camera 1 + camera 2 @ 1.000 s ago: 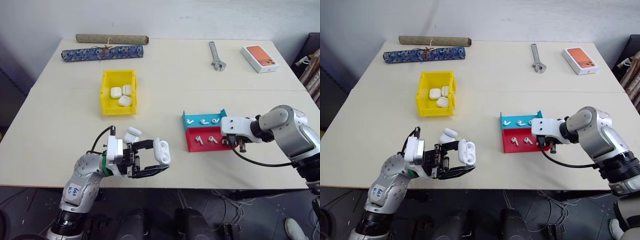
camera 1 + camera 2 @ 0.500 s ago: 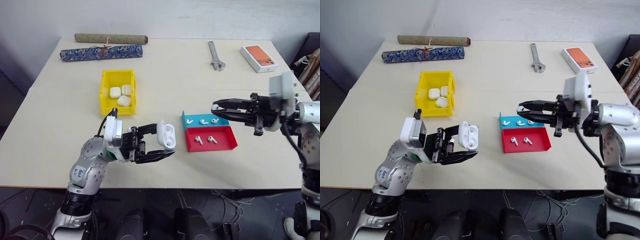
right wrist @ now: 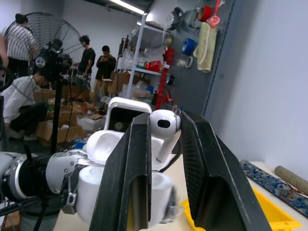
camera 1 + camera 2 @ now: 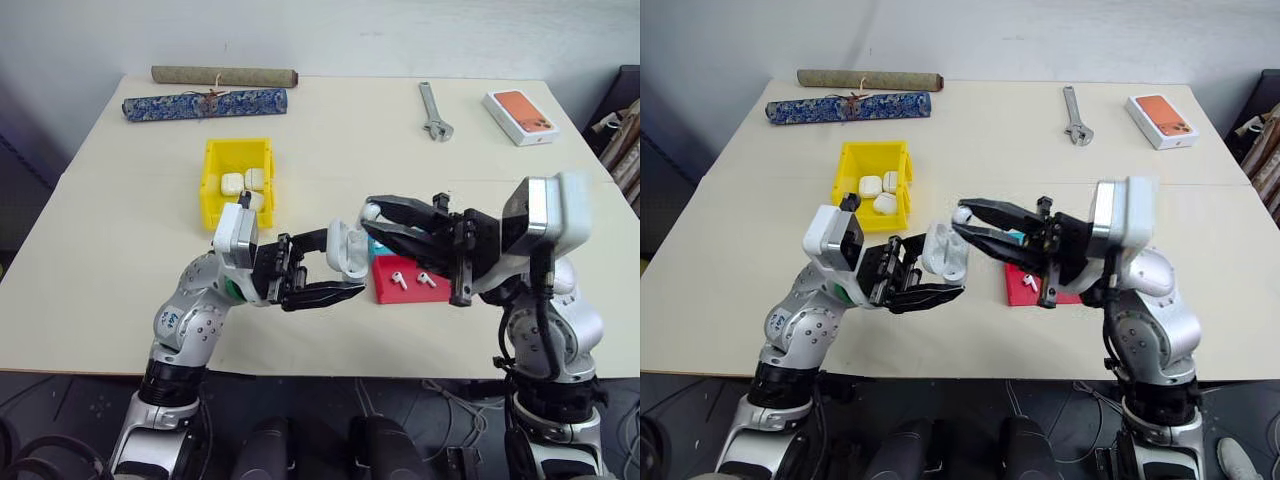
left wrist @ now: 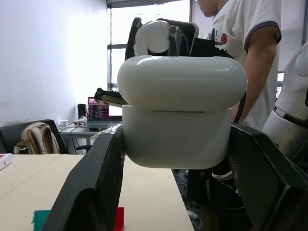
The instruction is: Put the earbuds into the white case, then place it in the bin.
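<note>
Left gripper (image 4: 338,272) clamps open case (image 4: 348,248) above table (image 4: 120,250) — right gripper (image 4: 372,215) pinches earbud (image 4: 370,211), just beside lid.

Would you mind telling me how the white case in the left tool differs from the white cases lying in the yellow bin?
The held case is up in the air, clamped in the left tool; the cases in the bin lie loose on its floor. The held case has its lid flipped open, while those in the yellow bin look closed. The right tool brings an earbud to the held case; nothing is near the others. All are small, glossy and white.
</note>
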